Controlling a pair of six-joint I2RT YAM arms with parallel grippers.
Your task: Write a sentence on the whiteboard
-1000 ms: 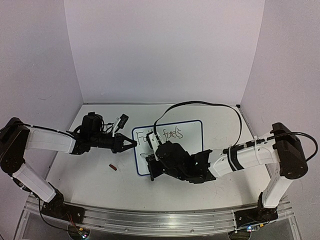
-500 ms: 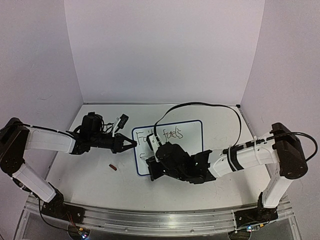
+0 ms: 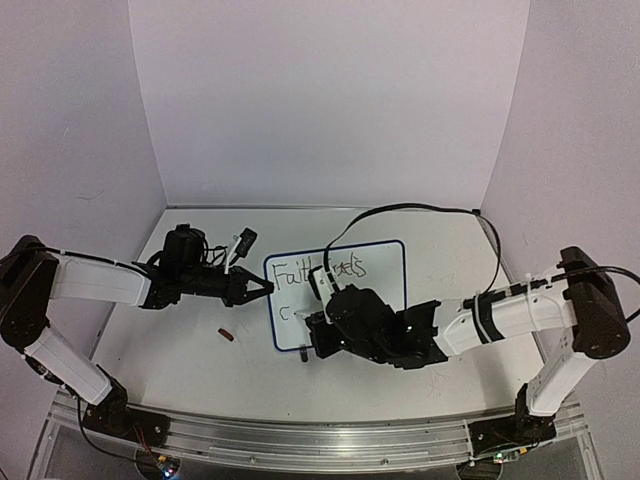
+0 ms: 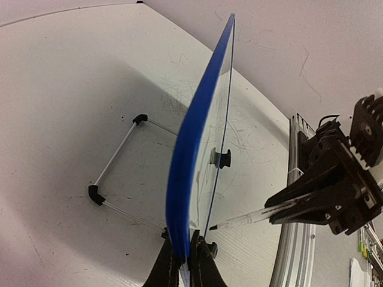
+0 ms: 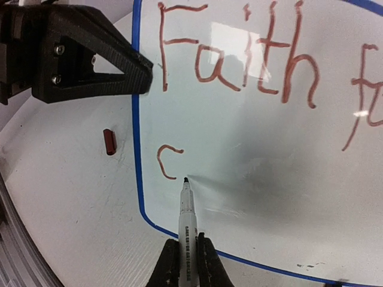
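Left gripper (image 3: 262, 289): closed narrow on the left rim of the whiteboard (image 3: 380, 285), which extends away from its fingertips toward the right arm. The grip sits about level with the first written line. Cap (image 3: 227, 335): small, red, lying on the table near this gripper, short of its fingertips and clear of the rim. Sentence (image 5: 239, 60): "Faith fuels" stands complete on the upper line, and a lone "c" (image 5: 166, 160) opens the lower line. Marker (image 5: 187, 215): it projects straight out beyond the right fingertips, its tip at the board surface just right of the "c" and slightly below it. Whether the tip presses or only touches cannot be told. Right gripper (image 5: 187, 251): closed narrow on the marker barrel, low over the near rim. Judgement: the step in hand is the rest of "courage." The next letter should start close beside the "c", at the same height and size. Pressure should be light and even, so the board does not shift in the left clamp. That clamp needs to be firm through each stroke, and the row should run level, clear of the near rim. The right wrist partly hides the lower line from above, so spacing is best judged from the wrist view. Count: two grippers, both occupied; one whiteboard; one marker; one cap; two finished words; one letter of the third.
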